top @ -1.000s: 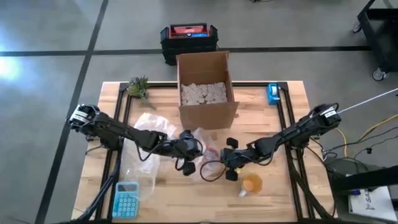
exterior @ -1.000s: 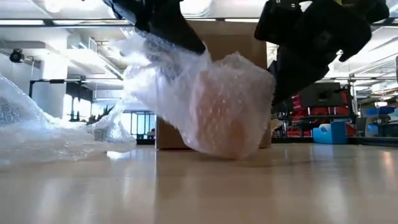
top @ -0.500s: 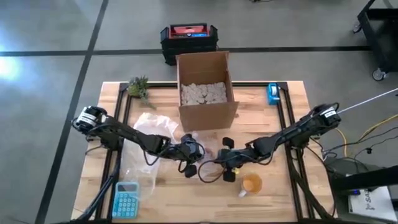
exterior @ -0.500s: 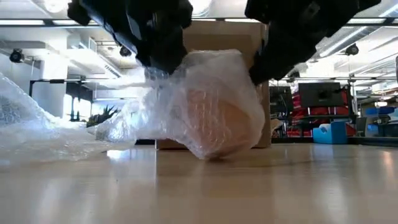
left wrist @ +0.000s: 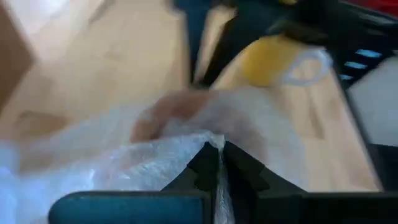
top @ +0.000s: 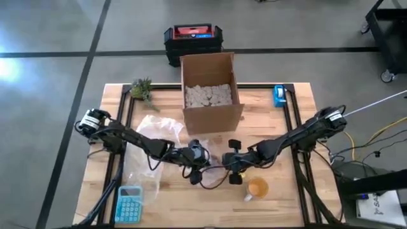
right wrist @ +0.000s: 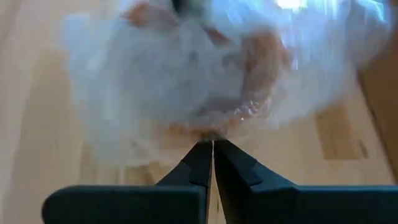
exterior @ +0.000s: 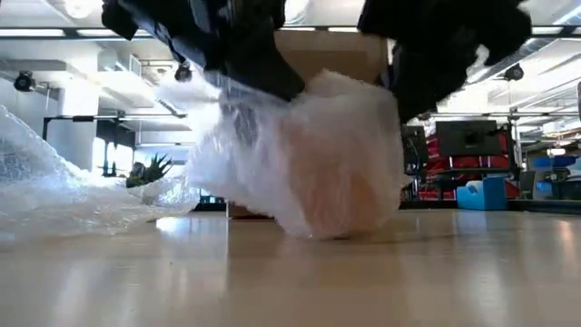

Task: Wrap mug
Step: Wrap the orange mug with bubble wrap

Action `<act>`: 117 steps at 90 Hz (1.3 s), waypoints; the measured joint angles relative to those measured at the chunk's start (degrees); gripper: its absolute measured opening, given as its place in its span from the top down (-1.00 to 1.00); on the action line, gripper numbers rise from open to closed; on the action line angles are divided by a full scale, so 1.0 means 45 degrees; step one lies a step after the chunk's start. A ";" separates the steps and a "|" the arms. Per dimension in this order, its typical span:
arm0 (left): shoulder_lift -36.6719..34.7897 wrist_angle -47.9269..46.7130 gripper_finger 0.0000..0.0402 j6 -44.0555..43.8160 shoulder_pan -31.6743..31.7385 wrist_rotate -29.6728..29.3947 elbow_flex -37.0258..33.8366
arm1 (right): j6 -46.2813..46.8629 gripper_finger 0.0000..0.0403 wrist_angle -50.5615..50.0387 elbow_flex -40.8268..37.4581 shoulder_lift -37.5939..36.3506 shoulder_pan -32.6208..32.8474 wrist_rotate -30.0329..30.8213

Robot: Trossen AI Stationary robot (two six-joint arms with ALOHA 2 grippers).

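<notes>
- Our left gripper (top: pixel 196 166) is pinched tight on the bubble wrap (exterior: pixel 272 154).
- The half-wrapped mug (exterior: pixel 340 195) sits mid-table, before the cardboard box (top: pixel 210 89).
- Our right gripper (top: pixel 230 164) is shut against the wrapped bundle.
- Risk: uneven pulling tears the wrap or tips the mug out.

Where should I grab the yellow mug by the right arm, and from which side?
Probably by the rim, from above: the yellow mug stands apart from the bubble-wrapped bundle, its open mouth facing up. Its pale handle points toward the table's front edge; avoid pinching it.
</notes>
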 joint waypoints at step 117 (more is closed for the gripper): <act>0.0131 -0.1214 0.98 0.0086 0.0010 -0.0040 0.0243 | -0.2143 0.99 -0.0219 0.3031 0.2078 -0.0049 0.0145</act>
